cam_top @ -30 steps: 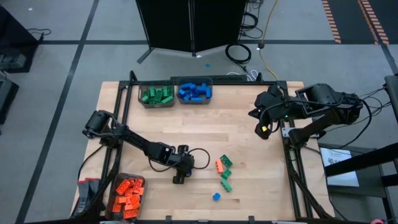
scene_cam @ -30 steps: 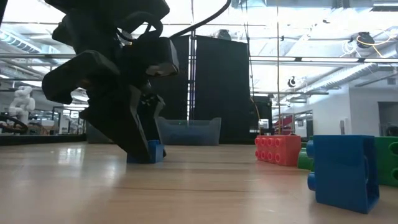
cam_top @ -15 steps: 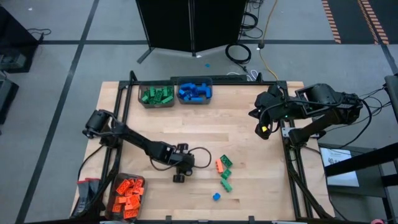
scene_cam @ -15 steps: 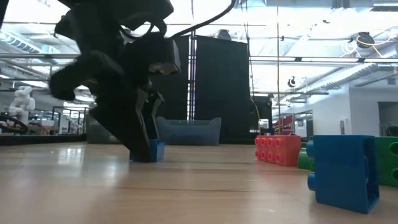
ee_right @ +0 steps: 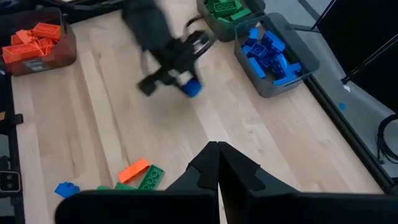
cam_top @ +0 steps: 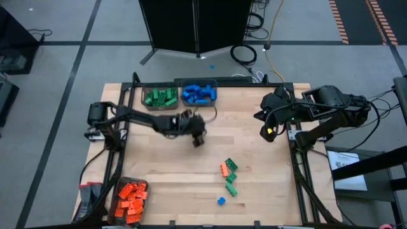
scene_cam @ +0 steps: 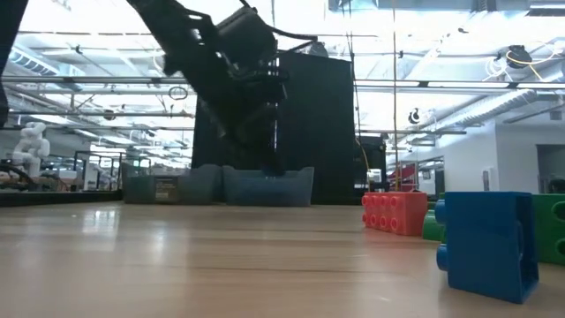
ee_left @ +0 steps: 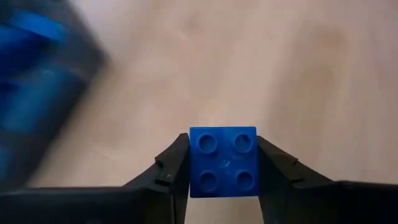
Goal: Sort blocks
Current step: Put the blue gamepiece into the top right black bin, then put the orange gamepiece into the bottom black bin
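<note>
Now left gripper (cam_top: pixel 198 141) is clamped on a blue block (ee_left: pixel 223 161), held above the table (cam_top: pixel 254 152) just near of the blue bin (cam_top: pixel 199 93) at the far edge. Green bin (cam_top: pixel 159 98) sits left of it, orange bin (cam_top: pixel 130 198) at near-left corner. Loose blocks remain near-center right: an orange one (cam_top: pixel 224 169), green ones (cam_top: pixel 231 177), a small blue one (cam_top: pixel 220 201). Right gripper (ee_right: pixel 217 155) is clenched shut, empty, parked at the table's right edge.
</note>
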